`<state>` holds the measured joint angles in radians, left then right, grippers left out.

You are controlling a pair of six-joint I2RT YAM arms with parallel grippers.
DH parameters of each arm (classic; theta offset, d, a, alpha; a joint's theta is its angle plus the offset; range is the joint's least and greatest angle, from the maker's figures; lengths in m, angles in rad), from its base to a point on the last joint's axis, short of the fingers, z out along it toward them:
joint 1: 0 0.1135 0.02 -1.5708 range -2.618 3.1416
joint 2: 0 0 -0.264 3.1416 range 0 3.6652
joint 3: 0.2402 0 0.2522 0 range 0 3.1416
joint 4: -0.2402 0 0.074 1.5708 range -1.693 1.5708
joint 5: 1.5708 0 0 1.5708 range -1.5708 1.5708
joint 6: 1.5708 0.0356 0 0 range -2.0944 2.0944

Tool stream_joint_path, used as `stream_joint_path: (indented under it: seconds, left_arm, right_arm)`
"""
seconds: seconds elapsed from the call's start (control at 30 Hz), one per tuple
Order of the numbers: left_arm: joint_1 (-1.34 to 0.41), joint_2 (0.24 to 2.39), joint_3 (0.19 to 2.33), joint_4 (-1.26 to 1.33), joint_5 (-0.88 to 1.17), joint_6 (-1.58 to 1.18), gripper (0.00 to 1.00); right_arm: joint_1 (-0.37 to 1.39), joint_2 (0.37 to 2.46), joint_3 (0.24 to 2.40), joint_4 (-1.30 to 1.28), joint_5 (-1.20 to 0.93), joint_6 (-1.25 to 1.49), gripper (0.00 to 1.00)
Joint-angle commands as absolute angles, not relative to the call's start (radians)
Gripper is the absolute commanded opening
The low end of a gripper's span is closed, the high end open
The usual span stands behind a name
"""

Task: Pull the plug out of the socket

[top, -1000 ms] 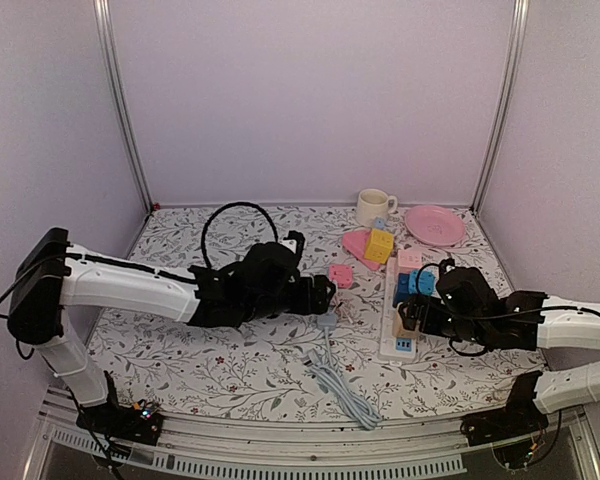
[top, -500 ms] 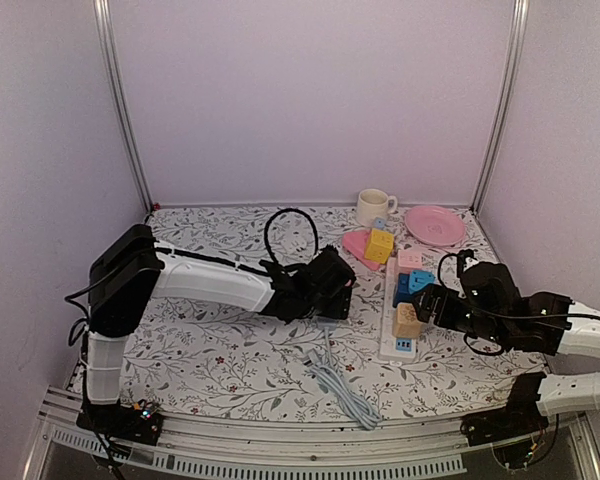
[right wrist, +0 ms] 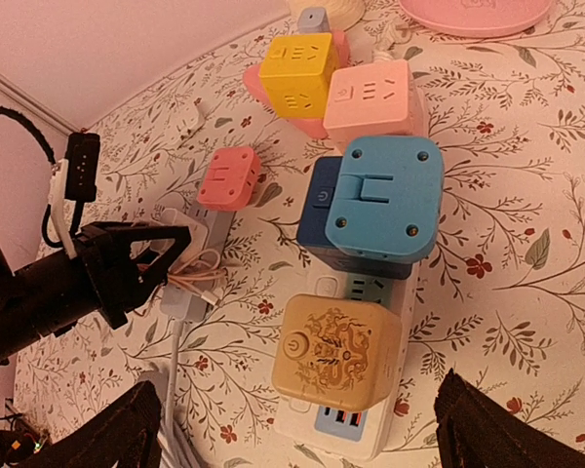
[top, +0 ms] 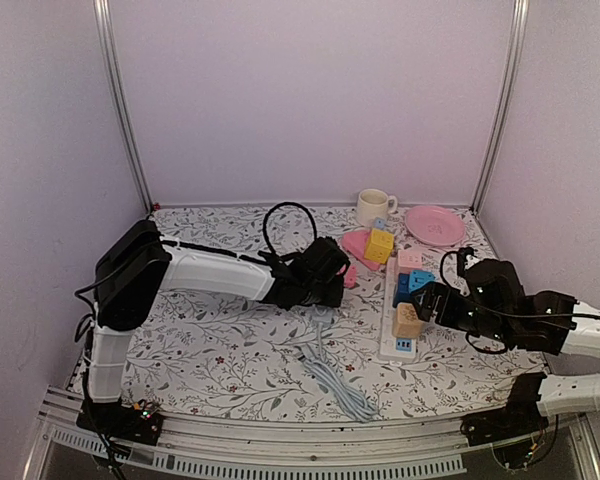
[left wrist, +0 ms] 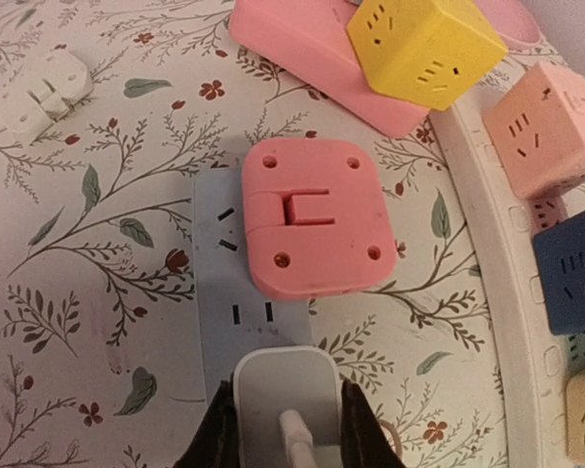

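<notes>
The white plug (left wrist: pixel 283 385) with its thin cable sits in the near end of a small pale socket strip (left wrist: pixel 214 253). My left gripper (left wrist: pixel 285 414) is shut on the plug, one dark finger (left wrist: pixel 219 429) pressed on each side. A pink plug (left wrist: pixel 312 229) sits in the same strip just beyond. In the top view the left gripper (top: pixel 325 292) is stretched out to mid-table. My right gripper (right wrist: pixel 307 439) stands open above the long white power strip (right wrist: pixel 346 434), holding nothing, and it sees the left gripper (right wrist: pixel 146 258) at the socket strip (right wrist: pixel 200 229).
The long power strip (top: pixel 398 340) carries a tan cube (top: pixel 408 320), blue adapters (top: pixel 412 283) and a pink cube (top: pixel 409 259). A yellow cube (top: pixel 379 245), a mug (top: pixel 373 206) and a pink plate (top: pixel 434 224) stand behind. The white cable (top: pixel 332 378) trails to the front edge.
My left arm reached right to the socket strip and its jaws closed on the white plug. The right gripper drifted slightly right and stayed open.
</notes>
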<state>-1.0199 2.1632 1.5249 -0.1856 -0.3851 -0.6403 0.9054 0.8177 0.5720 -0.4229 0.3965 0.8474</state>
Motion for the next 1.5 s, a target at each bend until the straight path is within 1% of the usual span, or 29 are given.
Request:
stream_joint_path:
  seconds: [0.0, 0.13, 0.3, 0.37, 0.47, 0.57, 0.77, 1.07, 1.17, 1.23, 1.47]
  left_arm:
    - [-0.991, 2.067, 1.412, -0.081, -0.317, -0.605, 0.00]
    - [-0.990, 1.900, 1.241, 0.080, -0.245, -0.606, 0.00]
    - [-0.991, 1.693, 1.008, 0.300, -0.171, -0.625, 0.00]
    - [-0.995, 1.625, 0.918, 0.399, -0.123, -0.631, 0.00]
    - [-1.007, 1.543, 0.798, 0.545, -0.053, -0.648, 0.00]
    - [-1.039, 1.489, 0.732, 0.617, -0.031, -0.646, 0.00]
    - [-1.135, 1.460, 0.691, 0.678, -0.069, -0.592, 0.00]
    - [-1.249, 1.522, 0.726, 0.727, -0.137, -0.506, 0.00]
    - [-1.268, 1.543, 0.752, 0.719, -0.159, -0.488, 0.00]
    - [-1.274, 1.555, 0.768, 0.712, -0.165, -0.476, 0.00]
    - [-1.300, 1.582, 0.792, 0.721, -0.205, -0.456, 0.00]
  right_arm:
    - [0.915, 0.816, 0.605, -0.349, 0.324, 0.818, 0.99]
    - [0.941, 0.900, 0.608, -0.236, 0.277, 0.815, 0.99]
    - [1.038, 1.061, 0.703, -0.175, 0.320, 0.812, 0.99]
    - [1.055, 1.111, 0.730, -0.126, 0.304, 0.809, 0.99]
    - [1.057, 1.152, 0.715, -0.008, 0.239, 0.817, 0.99]
    - [1.058, 1.161, 0.689, 0.094, 0.221, 0.838, 0.99]
    - [1.058, 1.137, 0.634, 0.204, 0.230, 0.888, 0.99]
    - [1.058, 1.045, 0.547, 0.224, 0.325, 0.942, 0.99]
    - [1.058, 1.036, 0.533, 0.239, 0.302, 0.956, 0.88]
    - [1.058, 1.047, 0.529, 0.251, 0.273, 0.969, 0.84]
    - [1.058, 1.103, 0.529, 0.303, 0.219, 0.997, 0.76]
